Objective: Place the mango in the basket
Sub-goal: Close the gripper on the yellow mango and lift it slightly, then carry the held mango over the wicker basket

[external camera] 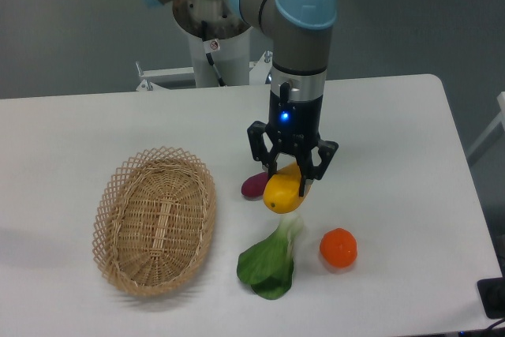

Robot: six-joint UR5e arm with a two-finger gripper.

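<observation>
I had the jaws closed around the mango (284,192), which seemed lifted well above the worktop (394,132) beside a purple fruit (254,185); the basket (155,220) sat empty to its left, so carry and drop remained

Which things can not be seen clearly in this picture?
- Camera view: the mango's upper end is covered by the claw.
- The purple fruit is partly hidden behind the mango.
- A dark object is cut off by the right edge.
- How far the mango is lifted off the table cannot be told.
</observation>
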